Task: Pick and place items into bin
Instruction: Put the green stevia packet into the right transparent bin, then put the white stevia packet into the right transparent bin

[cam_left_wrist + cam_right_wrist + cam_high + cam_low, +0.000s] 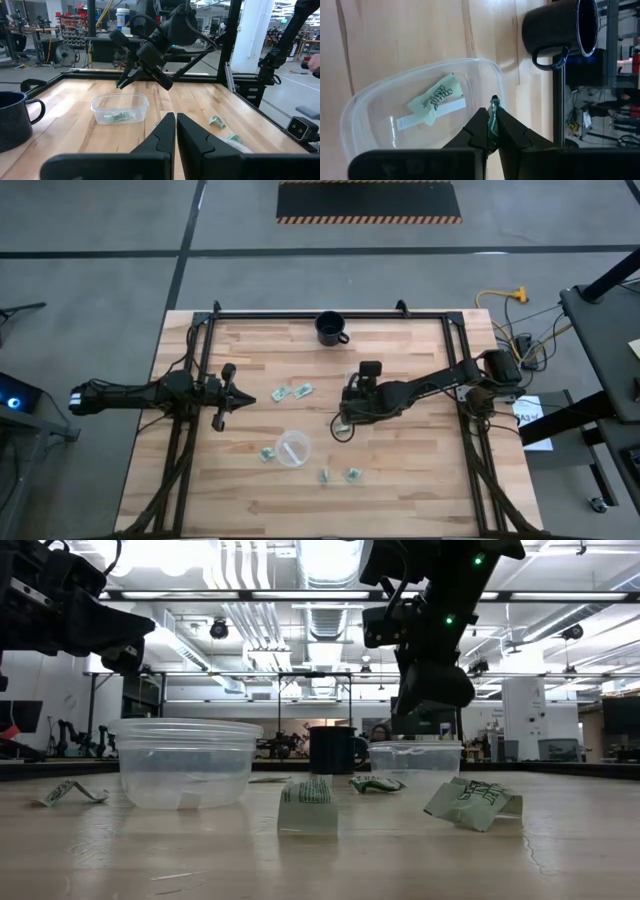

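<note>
item upright in R gripper

- Table: light wood-plank top, framed by black rails on the far edge and both sides.
- Mug: black, upright, near the middle of the far edge.
- Round tub: clear, toward the near side.
- Rectangular bin: clear, on the boards near the mug.
- Items on the boards: two left of centre; one just beside the round tub; two near the front edge.
</note>
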`<state>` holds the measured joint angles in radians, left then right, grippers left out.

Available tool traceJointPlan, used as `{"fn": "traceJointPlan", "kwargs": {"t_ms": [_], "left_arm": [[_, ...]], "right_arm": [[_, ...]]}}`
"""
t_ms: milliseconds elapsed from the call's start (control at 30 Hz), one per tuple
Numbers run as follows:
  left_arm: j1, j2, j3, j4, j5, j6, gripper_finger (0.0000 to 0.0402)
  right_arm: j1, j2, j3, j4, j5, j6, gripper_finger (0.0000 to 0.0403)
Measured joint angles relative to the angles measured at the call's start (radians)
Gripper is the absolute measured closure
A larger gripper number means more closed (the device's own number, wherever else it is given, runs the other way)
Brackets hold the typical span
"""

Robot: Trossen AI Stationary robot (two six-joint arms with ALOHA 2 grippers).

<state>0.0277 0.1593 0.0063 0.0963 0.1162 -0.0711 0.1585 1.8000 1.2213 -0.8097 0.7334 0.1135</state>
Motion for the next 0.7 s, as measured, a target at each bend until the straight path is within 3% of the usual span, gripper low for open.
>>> {"fn": "traceJointPlan", "kwargs": {"t_ms": [233,700], "left_arm": [[0.0,0.0,0.0,0.0,0.0,0.0,0.0402],[0.0,0.0,0.0,0.0,0.0,0.0,0.0402]], "right_arm": [[0.0,0.0,0.0,-0.001,0.0,0.064,0.0374],[0.0,0.0,-0.041,0.014,-0.001,0.069,0.0266]]}}
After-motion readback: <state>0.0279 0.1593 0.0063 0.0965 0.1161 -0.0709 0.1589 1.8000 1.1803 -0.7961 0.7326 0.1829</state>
